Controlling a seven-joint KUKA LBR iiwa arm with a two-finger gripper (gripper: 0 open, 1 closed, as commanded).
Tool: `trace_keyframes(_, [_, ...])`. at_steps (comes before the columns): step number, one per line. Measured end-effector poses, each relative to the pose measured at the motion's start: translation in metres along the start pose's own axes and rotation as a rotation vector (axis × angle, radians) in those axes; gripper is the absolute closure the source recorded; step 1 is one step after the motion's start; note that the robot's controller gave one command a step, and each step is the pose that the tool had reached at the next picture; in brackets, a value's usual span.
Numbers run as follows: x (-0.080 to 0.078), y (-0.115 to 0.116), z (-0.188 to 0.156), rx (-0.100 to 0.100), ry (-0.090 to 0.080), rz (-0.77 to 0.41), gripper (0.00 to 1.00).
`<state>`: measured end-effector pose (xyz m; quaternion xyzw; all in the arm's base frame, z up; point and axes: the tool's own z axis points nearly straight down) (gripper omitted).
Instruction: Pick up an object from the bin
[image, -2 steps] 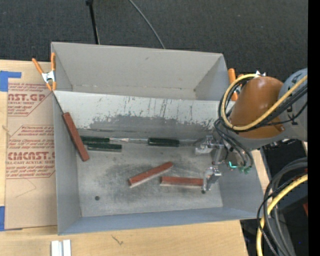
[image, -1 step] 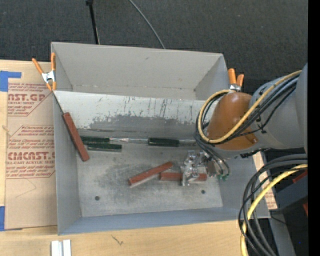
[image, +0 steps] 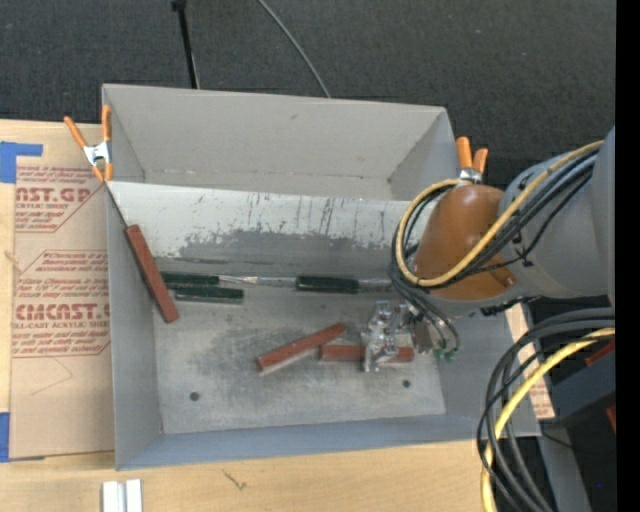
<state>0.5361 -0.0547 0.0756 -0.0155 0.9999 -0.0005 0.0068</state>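
Gripper is seen low on short red-brown block, right-near on floor of bin, beside long red-brown bar. Grip state can't be told. Block is not yet lifted; secure hold & raise are judged left.

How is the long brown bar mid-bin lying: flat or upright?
Flat: the bar lies full length on the bin floor, left of the gripper.

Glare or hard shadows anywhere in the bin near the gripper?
Camera view: even light, no glare on the bin floor; only a soft shadow beside the long brown stick; the gripper partly covers the short brown stick.
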Motion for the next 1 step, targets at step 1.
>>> trace_keyframes(1, [-0.0124, -0.0131, -0.1462, -0.001, 0.011, 0.0, 1.0])
